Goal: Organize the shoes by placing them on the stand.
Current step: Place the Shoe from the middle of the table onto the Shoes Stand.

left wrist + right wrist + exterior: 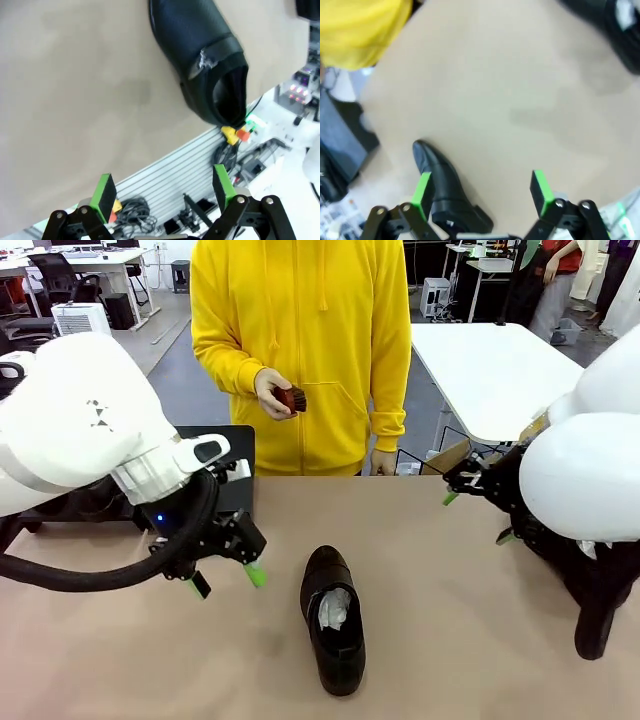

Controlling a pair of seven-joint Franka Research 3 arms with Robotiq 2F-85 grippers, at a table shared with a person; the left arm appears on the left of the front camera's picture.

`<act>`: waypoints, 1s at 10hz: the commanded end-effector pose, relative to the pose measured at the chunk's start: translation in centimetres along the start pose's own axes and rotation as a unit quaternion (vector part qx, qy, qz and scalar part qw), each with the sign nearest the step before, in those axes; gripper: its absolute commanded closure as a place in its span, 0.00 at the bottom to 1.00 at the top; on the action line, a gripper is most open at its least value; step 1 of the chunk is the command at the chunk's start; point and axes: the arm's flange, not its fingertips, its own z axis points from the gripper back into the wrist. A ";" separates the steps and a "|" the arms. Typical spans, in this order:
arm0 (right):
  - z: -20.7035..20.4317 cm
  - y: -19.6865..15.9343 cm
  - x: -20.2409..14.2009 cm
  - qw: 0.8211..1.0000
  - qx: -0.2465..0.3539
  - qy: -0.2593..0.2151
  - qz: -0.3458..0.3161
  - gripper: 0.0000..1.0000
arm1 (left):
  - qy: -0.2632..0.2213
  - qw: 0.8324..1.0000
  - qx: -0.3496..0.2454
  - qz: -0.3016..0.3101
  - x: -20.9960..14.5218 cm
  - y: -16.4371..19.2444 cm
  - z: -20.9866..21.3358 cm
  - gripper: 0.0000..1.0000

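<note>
The middle shoe (333, 620) lies on the table (450, 620) close to the near edge, around the midpoint. Its toe points to the far side and white paper shows in its opening. In the left wrist view its heel (227, 95) sits right at that edge, above a slotted rail (170, 170) and cables.

The left gripper (227, 582) hangs just left of this shoe, apart from it, fingers spread wide and empty. Its own camera shows the same wide gap (165, 192).

Toward the right edge the right gripper (476, 518) is also wide open and holds nothing. Its wrist view (481, 192) shows a second shoe (442, 185) lying just beyond one of its fingers, near a table edge; whether it touches I cannot tell.

At the far left corner, behind the left arm, stands a black platform I take for the stand (236, 450), with dark shoes partly visible on it. Beyond the far edge a person's hand (272, 392) holds a small brush (292, 399).

I judge the task partly done, at the approach for another pick. The next move calls for shifting the left gripper over the middle shoe and closing across its sides. A push toward the near edge risks tipping it off. The bare tabletop between shoe and stand leaves open room.
</note>
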 end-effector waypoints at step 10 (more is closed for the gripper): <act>-0.6 -0.8 0.9 0.999 -0.013 0.000 -0.033 0.00 | -0.079 0.987 0.102 0.094 -1.0 -15.6 -7.8 0.00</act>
